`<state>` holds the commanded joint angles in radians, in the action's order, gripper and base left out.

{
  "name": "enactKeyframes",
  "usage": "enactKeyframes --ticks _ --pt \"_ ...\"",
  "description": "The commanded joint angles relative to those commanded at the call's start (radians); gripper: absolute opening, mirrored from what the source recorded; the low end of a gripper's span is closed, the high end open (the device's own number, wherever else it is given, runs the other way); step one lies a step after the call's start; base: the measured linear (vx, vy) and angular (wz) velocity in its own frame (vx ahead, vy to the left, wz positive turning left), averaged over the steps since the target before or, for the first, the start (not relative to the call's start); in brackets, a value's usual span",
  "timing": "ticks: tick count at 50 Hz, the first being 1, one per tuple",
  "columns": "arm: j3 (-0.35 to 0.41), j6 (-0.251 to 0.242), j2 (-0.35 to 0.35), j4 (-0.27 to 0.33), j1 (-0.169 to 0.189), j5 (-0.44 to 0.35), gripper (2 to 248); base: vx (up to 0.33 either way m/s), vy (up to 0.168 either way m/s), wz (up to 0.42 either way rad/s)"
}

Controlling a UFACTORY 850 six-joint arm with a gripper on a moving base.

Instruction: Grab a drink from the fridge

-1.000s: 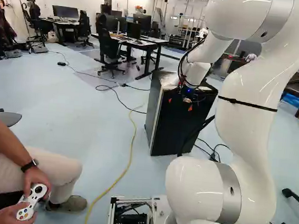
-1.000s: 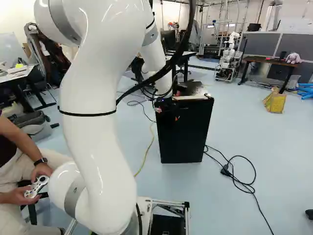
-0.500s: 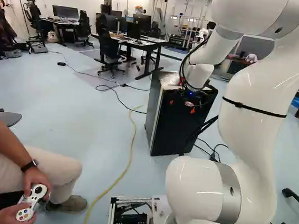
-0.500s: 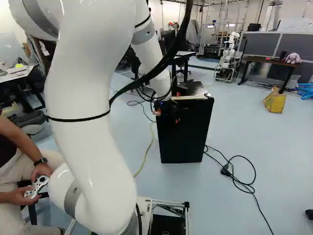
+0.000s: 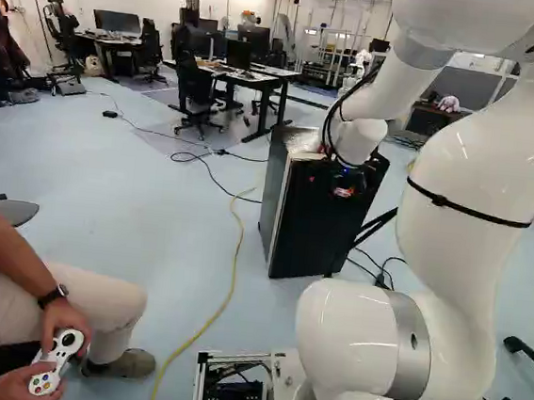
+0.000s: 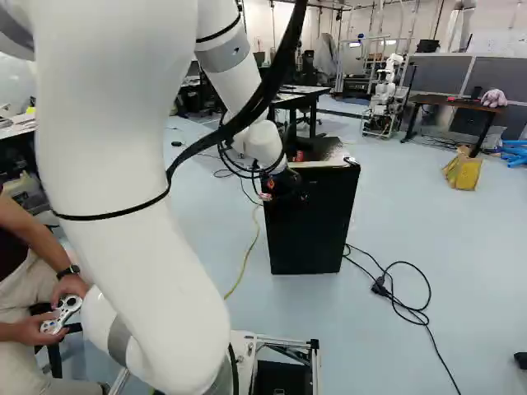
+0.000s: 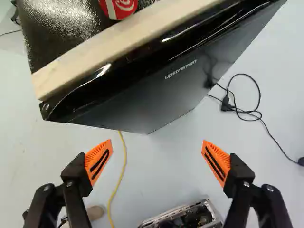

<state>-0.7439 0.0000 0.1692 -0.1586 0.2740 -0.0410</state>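
In the left base view, reading left to right with the clock centred on its middle, a yellow cable runs across the floor toward seven o'clock. A black mini fridge stands just off centre toward three, its door looking shut. The wrist view shows a red soda can on the fridge top, behind the pale top edge of the door; whether it is upright I can't tell. With twelve straight ahead of the claw, the can sits near half past eleven. It is the only drink in sight, and what the fridge holds inside can't be seen.

The claw is released, its orange pads wide apart with nothing between them. A black power cord lies toward four o'clock, and the white arm rises at three.

I judge this to be the approach. Next, either the claw lines up with the door's edge to pull it open, or, if the can is the target, it rises over the top and straddles that, fingers clear of the rim.
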Motion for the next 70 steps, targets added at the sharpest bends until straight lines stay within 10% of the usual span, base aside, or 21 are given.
enactKeyframes --ticks 33,70 --pt "0.143 0.000 -0.131 0.205 0.044 -0.326 247 0.000 0.000 0.000" --pt "0.146 0.000 -0.089 0.396 0.047 -0.654 247 0.000 0.000 0.000"
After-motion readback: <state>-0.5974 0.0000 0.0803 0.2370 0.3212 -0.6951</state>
